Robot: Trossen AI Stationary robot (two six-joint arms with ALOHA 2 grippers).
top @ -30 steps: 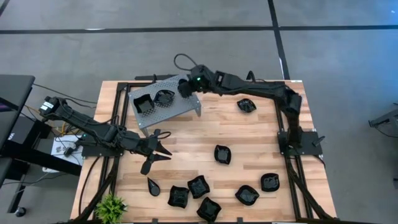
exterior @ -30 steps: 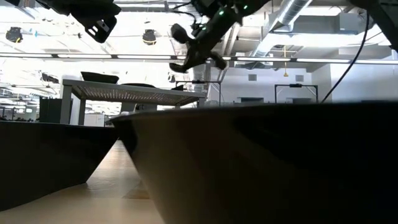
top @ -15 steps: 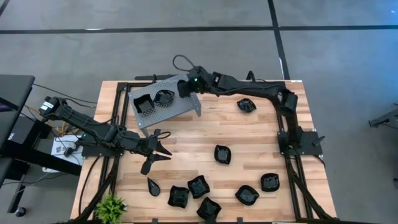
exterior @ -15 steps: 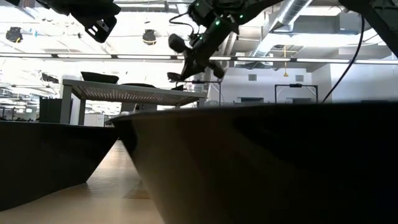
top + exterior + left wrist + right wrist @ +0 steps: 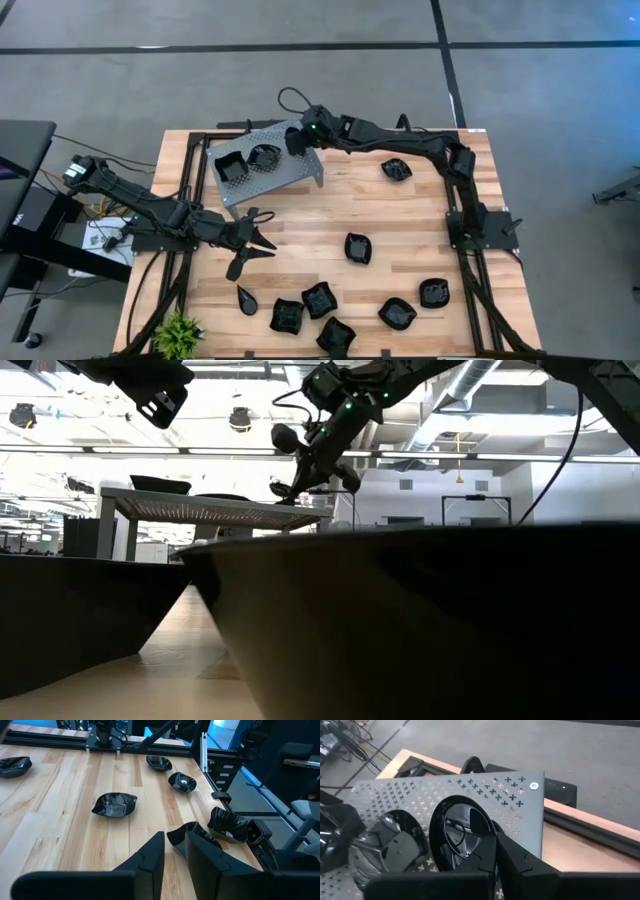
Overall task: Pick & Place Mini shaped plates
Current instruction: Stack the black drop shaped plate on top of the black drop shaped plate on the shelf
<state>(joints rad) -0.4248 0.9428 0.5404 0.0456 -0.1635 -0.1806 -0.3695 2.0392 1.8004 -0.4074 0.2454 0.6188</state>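
The right gripper point(image 5: 297, 140), pinching a round plate point(image 5: 462, 831) on edge, hangs just over the tray point(image 5: 290, 172) beside two placed plates point(image 5: 247, 163).

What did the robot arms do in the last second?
The right gripper, shut on a plate, moved a little lower over the tray, bringing the plate closer to the two dishes already there. The left gripper stayed over the table, and the loose plates did not move.
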